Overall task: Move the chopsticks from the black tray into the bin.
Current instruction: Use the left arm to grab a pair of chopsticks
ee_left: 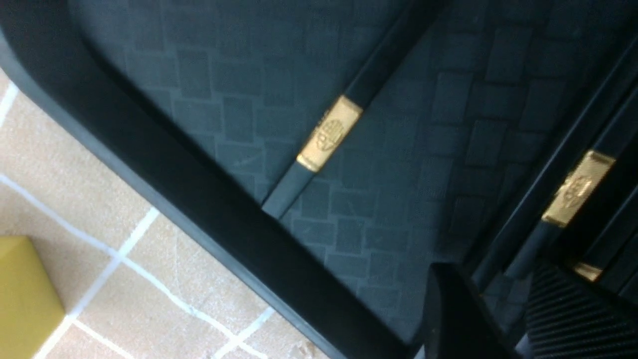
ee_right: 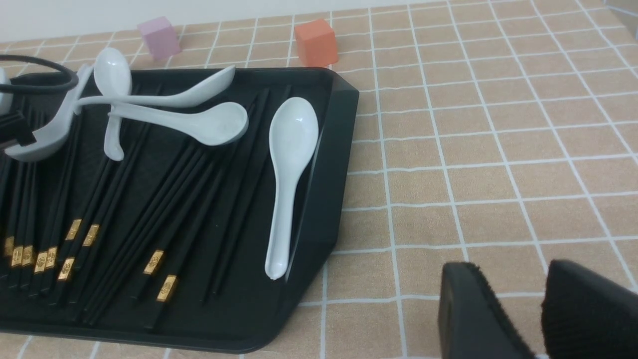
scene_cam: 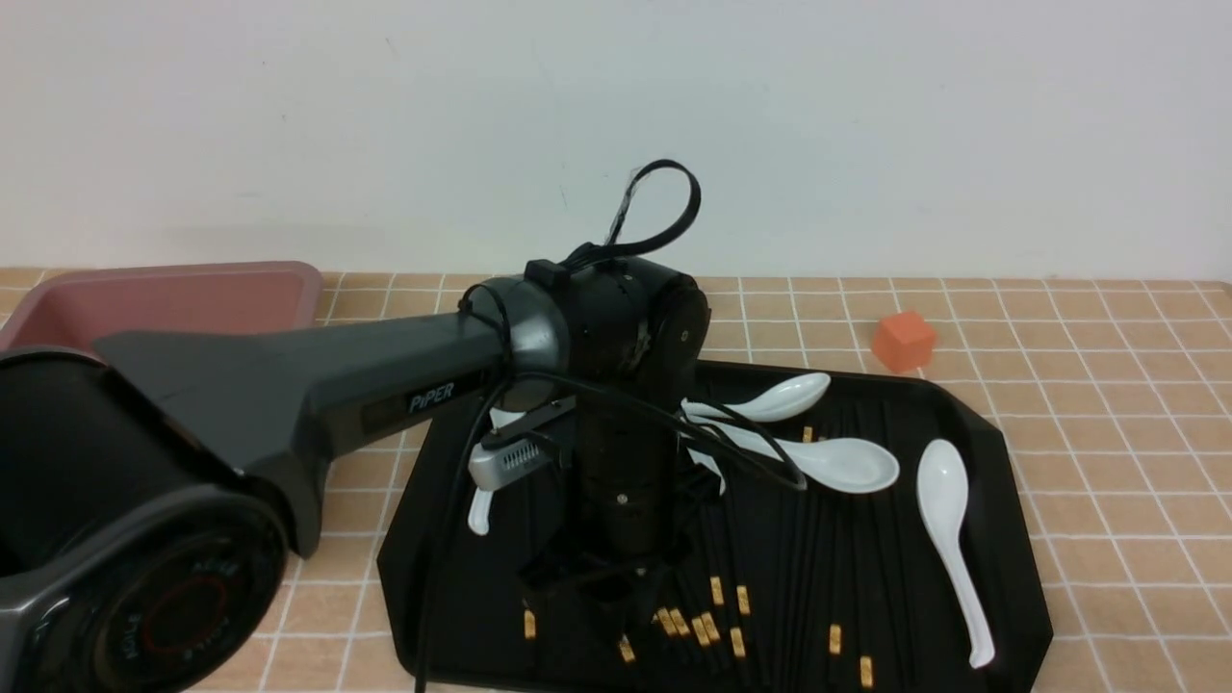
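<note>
The black tray [scene_cam: 1001,452] lies in the middle of the tiled table and holds several black chopsticks [scene_cam: 770,539] with gold bands. The pink bin [scene_cam: 173,298] stands at the far left, partly behind my left arm. My left gripper [scene_cam: 597,587] points down into the tray's near left part. In the left wrist view it [ee_left: 493,279] is open just above the tray floor, beside the rim [ee_left: 199,199]. The end of one banded chopstick [ee_left: 578,187] runs into the gap between its fingers. My right gripper [ee_right: 513,271] hovers over bare tiles to the right of the tray [ee_right: 329,189], open and empty.
White soup spoons [scene_cam: 948,520] [scene_cam: 837,462] lie among the chopsticks [ee_right: 164,224]. An orange cube [scene_cam: 903,340] and a pink cube [ee_right: 159,37] sit beyond the tray. A yellow block [ee_left: 25,294] stands near the tray's front left corner.
</note>
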Tool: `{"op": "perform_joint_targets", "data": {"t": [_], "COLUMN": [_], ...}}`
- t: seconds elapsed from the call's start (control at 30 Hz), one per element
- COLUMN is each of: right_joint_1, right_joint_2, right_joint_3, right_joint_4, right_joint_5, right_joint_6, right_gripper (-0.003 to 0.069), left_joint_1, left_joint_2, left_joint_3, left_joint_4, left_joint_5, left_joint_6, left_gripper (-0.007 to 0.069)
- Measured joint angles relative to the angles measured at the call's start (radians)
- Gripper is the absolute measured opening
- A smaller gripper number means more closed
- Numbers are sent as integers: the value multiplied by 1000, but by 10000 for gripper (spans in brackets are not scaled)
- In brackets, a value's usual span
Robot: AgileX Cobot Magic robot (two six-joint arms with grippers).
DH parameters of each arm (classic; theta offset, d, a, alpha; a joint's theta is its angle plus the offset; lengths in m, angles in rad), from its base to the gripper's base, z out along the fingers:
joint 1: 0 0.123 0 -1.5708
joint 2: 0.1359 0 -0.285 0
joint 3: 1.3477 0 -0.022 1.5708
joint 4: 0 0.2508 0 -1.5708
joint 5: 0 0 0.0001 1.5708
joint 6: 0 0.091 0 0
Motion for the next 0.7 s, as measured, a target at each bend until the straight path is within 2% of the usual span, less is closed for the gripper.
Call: {"op": "perform_joint_targets", "data": {"t": [0.7], "right_joint_1": [0], "right_joint_2": [0], "right_joint_3": [0], "right_joint_4": [0], "right_joint_5": [0], "right_joint_6": [0], "right_gripper": [240], "left_joint_1": [0], "left_joint_2": [6], "left_joint_3": [0], "left_joint_4": [37], "left_joint_5": [-42], "left_joint_6": [-72], "left_gripper": [238]}}
